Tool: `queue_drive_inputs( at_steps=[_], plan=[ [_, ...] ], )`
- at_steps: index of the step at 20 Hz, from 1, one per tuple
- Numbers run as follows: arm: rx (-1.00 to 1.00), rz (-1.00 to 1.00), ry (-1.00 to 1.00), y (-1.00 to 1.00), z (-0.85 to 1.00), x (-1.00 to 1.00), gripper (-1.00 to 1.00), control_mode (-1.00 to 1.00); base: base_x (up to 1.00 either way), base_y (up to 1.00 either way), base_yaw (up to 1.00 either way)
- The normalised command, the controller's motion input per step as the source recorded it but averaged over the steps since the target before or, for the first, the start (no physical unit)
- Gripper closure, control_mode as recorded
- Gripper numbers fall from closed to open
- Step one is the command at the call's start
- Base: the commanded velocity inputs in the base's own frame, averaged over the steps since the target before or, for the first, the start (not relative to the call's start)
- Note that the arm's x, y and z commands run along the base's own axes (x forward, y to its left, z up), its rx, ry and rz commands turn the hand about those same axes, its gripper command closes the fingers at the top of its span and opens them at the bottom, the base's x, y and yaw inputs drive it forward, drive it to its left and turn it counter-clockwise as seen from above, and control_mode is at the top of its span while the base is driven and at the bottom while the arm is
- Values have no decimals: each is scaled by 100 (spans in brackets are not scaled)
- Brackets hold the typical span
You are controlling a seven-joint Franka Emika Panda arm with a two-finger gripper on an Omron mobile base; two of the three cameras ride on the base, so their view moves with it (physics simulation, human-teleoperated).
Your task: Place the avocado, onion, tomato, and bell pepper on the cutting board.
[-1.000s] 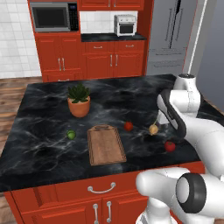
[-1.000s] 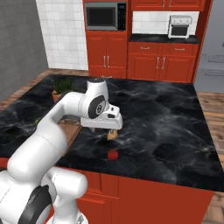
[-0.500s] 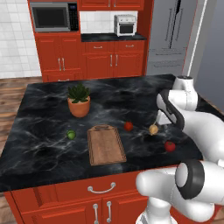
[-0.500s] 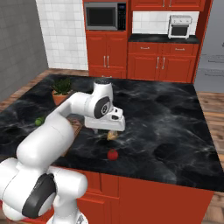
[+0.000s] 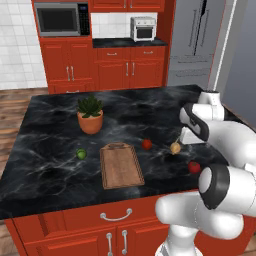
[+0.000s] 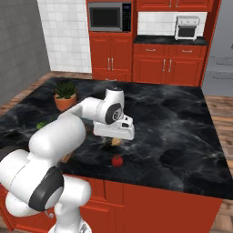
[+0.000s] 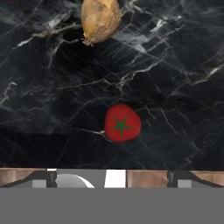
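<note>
The brown cutting board (image 5: 120, 165) lies bare near the counter's front, handle pointing away. Left of it sits the green avocado (image 5: 81, 153) (image 6: 41, 125). To the board's right a red bell pepper (image 5: 146, 144) rests, then the tan onion (image 5: 175, 147) (image 6: 117, 141) (image 7: 99, 17), then the red tomato (image 5: 194, 167) (image 6: 117, 160) (image 7: 122, 123) with its green star, close to the front edge. My gripper (image 5: 190, 140) (image 6: 113, 137) (image 7: 112, 177) hangs open and empty well above the counter, over the stretch between onion and tomato, touching neither.
A potted plant (image 5: 90, 116) (image 6: 66, 95) stands behind the board. The black marble counter (image 5: 50, 170) ends just past the tomato, with wood floor beyond. Red cabinets, a microwave and a fridge line the far wall.
The hand has drifted a little toward the counter's front edge, from over the onion toward the tomato. Its jaws stay open. The vegetables and the board have not moved.
</note>
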Motion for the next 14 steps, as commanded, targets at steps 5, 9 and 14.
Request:
queue_drive_inputs(
  at_steps=[5,9,14],
  plan=[
    [3,0,5,-9,-13,13,-100,-100,0,0,0],
    [3,0,5,-8,-16,13,-100,-100,0,0,0],
    [2,0,5,-2,-18,14,-100,-100,0,0,0]
  ],
)
